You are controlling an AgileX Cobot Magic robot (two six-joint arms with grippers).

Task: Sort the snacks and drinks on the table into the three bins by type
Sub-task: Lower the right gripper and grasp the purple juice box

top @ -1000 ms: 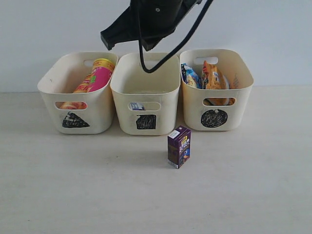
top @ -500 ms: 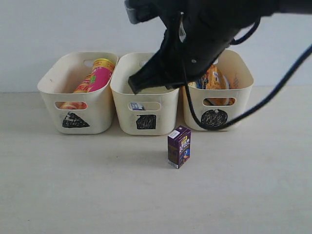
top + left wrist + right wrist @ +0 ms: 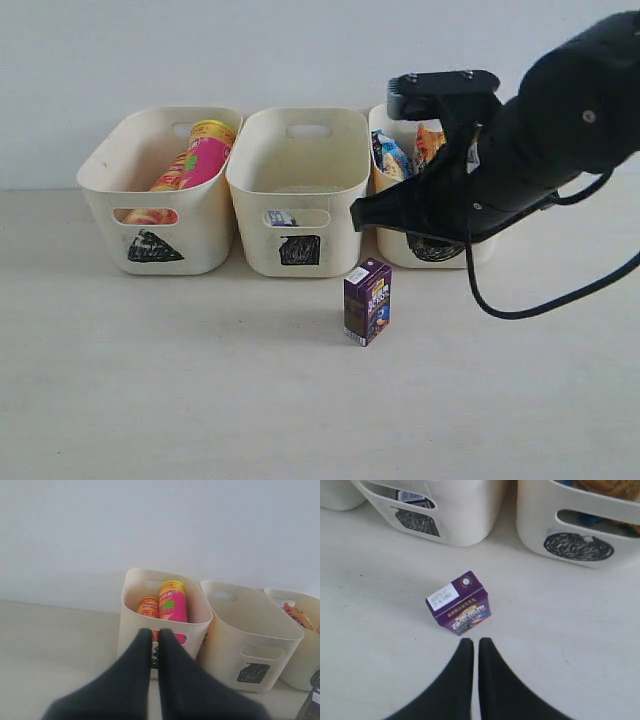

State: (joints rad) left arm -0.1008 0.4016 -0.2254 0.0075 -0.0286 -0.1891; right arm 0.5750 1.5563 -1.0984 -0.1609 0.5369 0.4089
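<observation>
Your left claw (image 3: 155,636), clenched on nothing, faces the triangle bin (image 3: 100,178), where the pink chip tube (image 3: 207,158) and yellow chip tube (image 3: 168,182) lean. The square bin (image 3: 250,185) shows a white-and-blue carton (image 3: 281,217) through its cutout. At its five o'clock the purple carton (image 3: 367,301) stands on the tabletop (image 3: 200,380), likely bound there. Your right claw (image 3: 471,647), clenched empty, hangs at that carton's twelve o'clock. The circle bin (image 3: 535,525) holds the blue-white foil bag (image 3: 390,155) and orange foil bag (image 3: 430,145).
</observation>
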